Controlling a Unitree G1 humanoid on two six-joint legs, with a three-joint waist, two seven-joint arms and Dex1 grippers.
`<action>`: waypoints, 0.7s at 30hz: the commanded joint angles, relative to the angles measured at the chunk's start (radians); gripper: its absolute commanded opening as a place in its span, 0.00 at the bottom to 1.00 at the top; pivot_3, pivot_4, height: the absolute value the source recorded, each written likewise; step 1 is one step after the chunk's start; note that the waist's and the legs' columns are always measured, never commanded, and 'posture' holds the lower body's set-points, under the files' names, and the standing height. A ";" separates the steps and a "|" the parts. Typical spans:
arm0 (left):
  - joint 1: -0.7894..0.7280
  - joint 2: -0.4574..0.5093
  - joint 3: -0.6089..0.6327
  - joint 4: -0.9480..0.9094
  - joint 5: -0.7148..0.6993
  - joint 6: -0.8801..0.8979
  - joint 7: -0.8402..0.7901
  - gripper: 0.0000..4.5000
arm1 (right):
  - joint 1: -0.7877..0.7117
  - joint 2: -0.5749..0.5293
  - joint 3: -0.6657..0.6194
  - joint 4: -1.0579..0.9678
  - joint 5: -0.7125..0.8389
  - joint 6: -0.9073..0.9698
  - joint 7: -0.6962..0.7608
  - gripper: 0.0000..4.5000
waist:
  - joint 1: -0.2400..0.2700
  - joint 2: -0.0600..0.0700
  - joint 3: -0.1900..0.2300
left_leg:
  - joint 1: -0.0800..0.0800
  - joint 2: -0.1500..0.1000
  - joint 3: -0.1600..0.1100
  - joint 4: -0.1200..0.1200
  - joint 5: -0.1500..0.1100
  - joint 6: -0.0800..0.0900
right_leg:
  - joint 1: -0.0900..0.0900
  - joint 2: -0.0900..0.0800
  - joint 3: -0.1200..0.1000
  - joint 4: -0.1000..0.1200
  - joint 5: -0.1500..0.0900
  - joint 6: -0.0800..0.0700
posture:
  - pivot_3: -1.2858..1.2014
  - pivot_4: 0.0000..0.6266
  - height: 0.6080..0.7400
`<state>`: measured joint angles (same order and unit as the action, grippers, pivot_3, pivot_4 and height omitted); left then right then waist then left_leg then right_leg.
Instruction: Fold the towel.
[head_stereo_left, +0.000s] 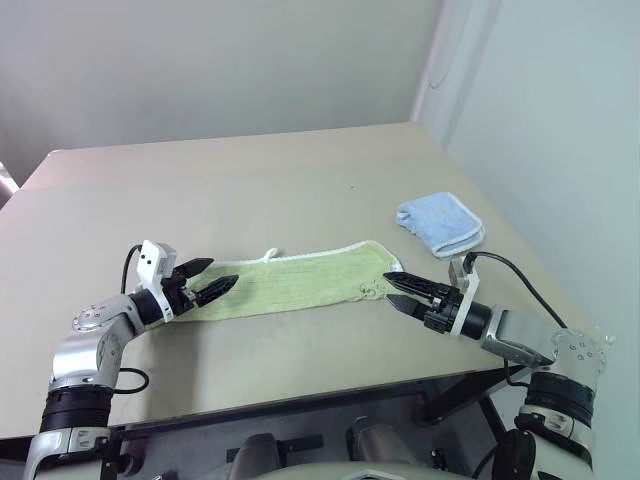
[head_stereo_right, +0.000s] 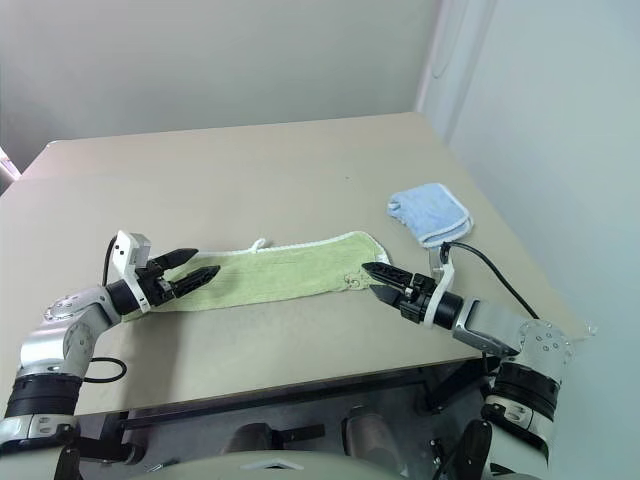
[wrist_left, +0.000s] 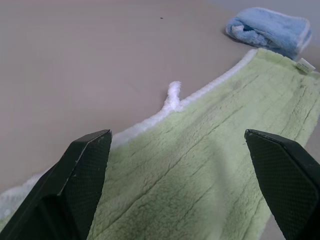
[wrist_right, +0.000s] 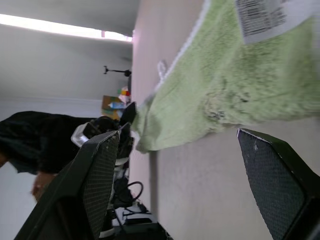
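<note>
The towel (head_stereo_left: 300, 280), light green with a white trimmed edge, lies flat as a long narrow strip across the near part of the table. A small white loop (wrist_left: 172, 97) sticks out from its far edge. My left gripper (head_stereo_left: 222, 273) hovers open over the towel's left end, with its black fingers (wrist_left: 85, 165) spread above the ribbed cloth. My right gripper (head_stereo_left: 388, 288) stands open at the towel's right end, tips pointing at the near corner and holding nothing. The right wrist view shows a white label (wrist_right: 265, 17) on the towel.
A smaller light blue towel (head_stereo_left: 440, 225) lies bunched near the table's right edge, beyond the right gripper. The beige table (head_stereo_left: 250, 180) stretches bare behind the green strip. A pale wall stands close on the right. A person (wrist_right: 30, 145) stands off to the robot's left.
</note>
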<state>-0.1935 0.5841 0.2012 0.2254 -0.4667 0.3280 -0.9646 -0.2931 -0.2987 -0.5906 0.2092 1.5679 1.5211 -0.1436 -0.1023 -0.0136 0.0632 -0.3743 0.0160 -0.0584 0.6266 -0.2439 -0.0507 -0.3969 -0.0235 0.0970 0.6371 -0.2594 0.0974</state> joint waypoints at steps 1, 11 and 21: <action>-0.026 0.004 0.001 -0.010 0.002 -0.017 -0.008 1.00 | 0.005 -0.025 0.040 -0.016 0.054 -0.041 -0.025 0.87 | 0.001 0.000 0.000 | 0.000 0.000 0.000 0.000 0.000 0.000 | 0.000 0.000 0.000 -0.001 0.000 0.000 | 0.52 0.00 1.00; -0.014 0.015 0.001 -0.018 0.011 -0.022 -0.009 1.00 | -0.006 -0.079 0.104 0.047 -0.044 -0.144 -0.013 0.87 | 0.005 0.000 0.000 | -0.001 0.000 0.000 -0.003 0.000 0.000 | 0.001 0.000 0.000 -0.006 0.001 0.001 | 0.52 0.00 1.00; -0.014 0.013 0.010 -0.010 0.011 -0.016 0.001 1.00 | -0.094 -0.073 0.116 0.118 -0.147 -0.218 0.053 0.87 | 0.005 -0.001 0.000 | 0.000 0.000 0.000 0.001 0.000 0.000 | 0.004 0.000 0.001 -0.007 0.001 0.002 | 0.52 0.00 1.00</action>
<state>-0.1998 0.5852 0.1909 0.2260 -0.4487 0.3225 -0.9599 -0.3639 -0.3709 -0.4741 0.3306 1.4431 1.3321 -0.1011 -0.0975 -0.0142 0.0628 -0.3749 0.0158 -0.0585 0.6273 -0.2441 -0.0505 -0.3932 -0.0236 0.0980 0.6300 -0.2584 0.0992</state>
